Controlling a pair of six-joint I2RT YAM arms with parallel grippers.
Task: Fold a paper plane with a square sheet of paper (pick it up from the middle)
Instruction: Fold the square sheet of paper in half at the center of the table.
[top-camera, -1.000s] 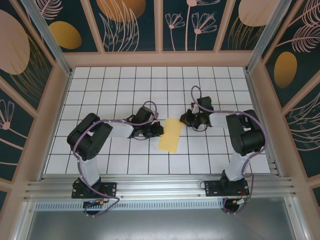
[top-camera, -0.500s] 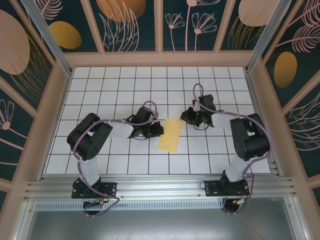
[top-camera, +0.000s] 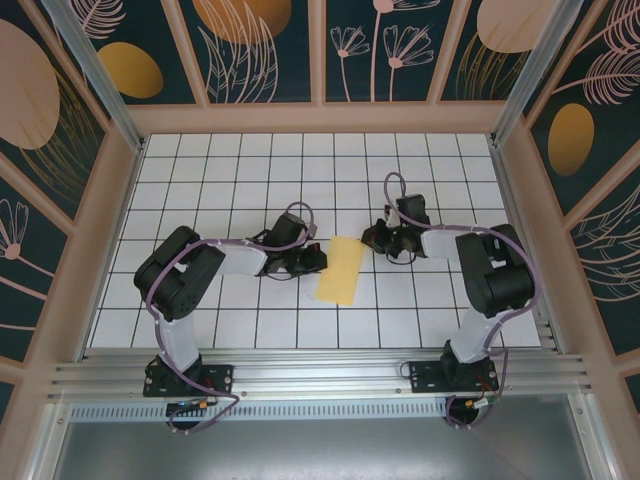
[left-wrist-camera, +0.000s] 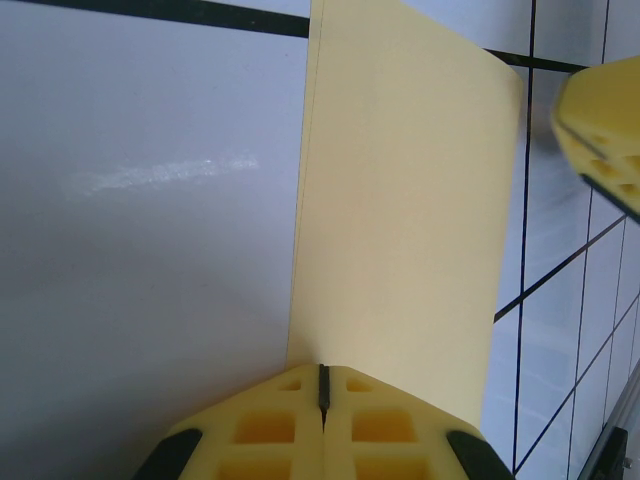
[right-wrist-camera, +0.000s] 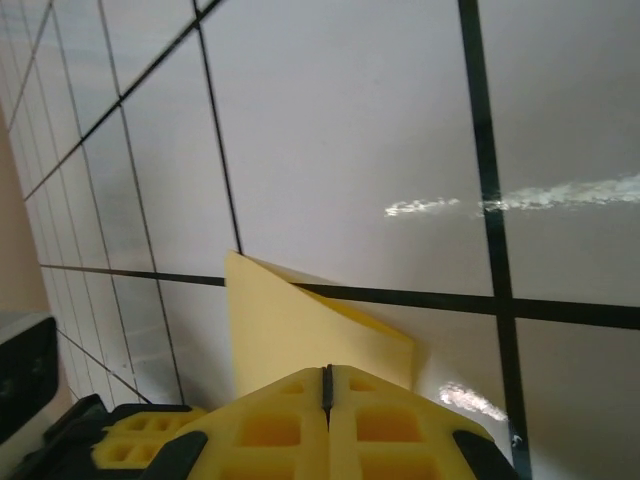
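Found the sheet (top-camera: 340, 270) folded to a narrow strip, flat on the table (top-camera: 240, 170) near the middle, between the two arms, and slightly tilted from the near-far line.

Noted the left gripper (top-camera: 318, 260) low at the strip's left long edge, toward its far end. Saw its fingers (left-wrist-camera: 265, 425) clenched, pressed together with only a thin dark seam between. In the left wrist view, found the tips set at the paper's edge, with the yellow strip stretching away from them. Could not tell pinching from mere pressing down. Made out two paper edges running close together along one side of the strip.

Found the right gripper (top-camera: 368, 238) low too, just beside the strip's far right corner. Saw its fingers (right-wrist-camera: 385, 425) likewise clenched tight, with a pointed paper corner poking out just ahead of the tips, up to a black grid line. Could not tell touching from merely hovering.

Spotted one yellow finger of the right gripper at the right edge of the left wrist view, near the strip's far corner but apart from it.
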